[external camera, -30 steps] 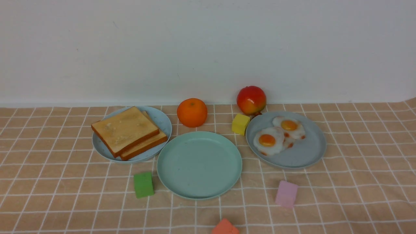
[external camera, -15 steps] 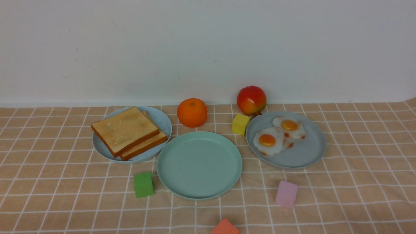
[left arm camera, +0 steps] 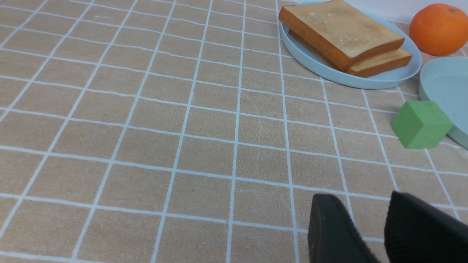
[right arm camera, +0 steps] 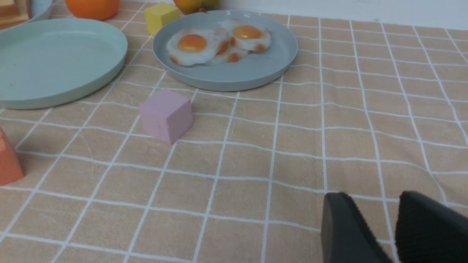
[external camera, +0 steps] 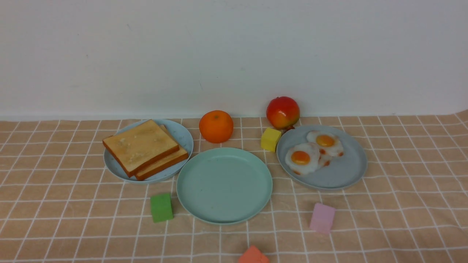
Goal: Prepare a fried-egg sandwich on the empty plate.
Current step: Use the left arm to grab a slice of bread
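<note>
The empty plate (external camera: 225,186), round and mint green, lies bare at the table's middle. To its left, two golden toast slices (external camera: 140,146) are stacked on a pale sky-blue plate (external camera: 184,137). To its right, two fried eggs (external camera: 300,157) overlap on a grey-blue plate (external camera: 340,173). No assembled fried-egg sandwich is in view. My left gripper (left arm camera: 360,197) hovers open over bare cloth, well short of the toast (left arm camera: 340,31). My right gripper (right arm camera: 371,195) is also open over cloth, apart from the eggs (right arm camera: 192,44). Neither arm shows in the front view.
An orange (external camera: 216,126) and a red fruit (external camera: 282,112) stand behind the plates near the white wall. A yellow cube (external camera: 270,139), green cube (external camera: 161,207), pink cube (external camera: 322,218) and orange-red block (external camera: 253,255) are scattered around the mint plate on the checked cloth.
</note>
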`<state>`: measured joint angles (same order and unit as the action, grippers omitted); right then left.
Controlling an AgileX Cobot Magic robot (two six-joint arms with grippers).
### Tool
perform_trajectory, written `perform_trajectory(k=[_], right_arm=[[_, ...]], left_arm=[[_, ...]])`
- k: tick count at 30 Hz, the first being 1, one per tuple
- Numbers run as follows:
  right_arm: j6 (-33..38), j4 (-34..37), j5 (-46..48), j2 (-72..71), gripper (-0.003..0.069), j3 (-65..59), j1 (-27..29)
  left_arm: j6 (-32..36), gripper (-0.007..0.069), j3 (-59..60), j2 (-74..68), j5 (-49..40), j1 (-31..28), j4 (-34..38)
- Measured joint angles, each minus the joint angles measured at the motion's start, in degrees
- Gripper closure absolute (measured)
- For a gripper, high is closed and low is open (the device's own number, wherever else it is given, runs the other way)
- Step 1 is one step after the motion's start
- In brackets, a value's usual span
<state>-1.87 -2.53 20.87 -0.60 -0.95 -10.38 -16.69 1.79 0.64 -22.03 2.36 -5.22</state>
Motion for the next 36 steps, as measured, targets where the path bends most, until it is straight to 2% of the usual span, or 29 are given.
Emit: perform_trajectory(k=[7, 15, 19, 24, 29, 33, 34, 35, 36], right_arm=[[0.0, 0.05, -10.23, 0.0, 0.0419, -0.5, 0.0], [0.0, 0.0, -27.25, 0.0, 0.0419, -0.5, 0.0], [-0.79, 0.0, -30.6, 0.0, 0.0419, -0.5, 0.0], [-5.13, 0.0, -32.78, 0.0, 0.0419, -0.5, 0.0], [-9.32, 0.0, -39.29, 0.0, 0.0419, -0.5, 0.0], [-14.2, 1.35, -38.74, 1.35, 0.0419, 2.82, 0.0], [-14.47, 1.5, -38.72, 1.58, 0.0419, 3.13, 0.0], [-15.09, 3.29, -38.59, 4.44, 0.0419, 6.44, 0.0], [-15.09, 3.29, -38.61, 4.84, 0.0419, 6.85, 0.0]], left_arm=[[0.0, 0.0386, 0.0, 0.0, 1.75, 0.0, 0.42], [0.0, 0.0386, 0.0, 0.0, 12.27, 0.0, 2.77], [0.0, 0.0386, 0.0, 0.0, 13.39, 0.0, 3.0], [0.0, 0.0386, 0.0, 0.0, 13.31, 0.0, 3.05], [-0.16, 0.0386, 0.0, 0.0, 15.88, 0.0, 3.05], [-3.69, 0.0386, 0.0, 0.0, 31.1, 0.0, 5.22], [-3.69, 0.0386, 0.0, 0.0, 32.08, 0.0, 5.22], [-4.6, 0.0386, -0.13, 0.0, 39.93, 0.0, 5.89], [-4.7, 0.0386, -0.23, 0.0, 40.5, 0.0, 6.02]])
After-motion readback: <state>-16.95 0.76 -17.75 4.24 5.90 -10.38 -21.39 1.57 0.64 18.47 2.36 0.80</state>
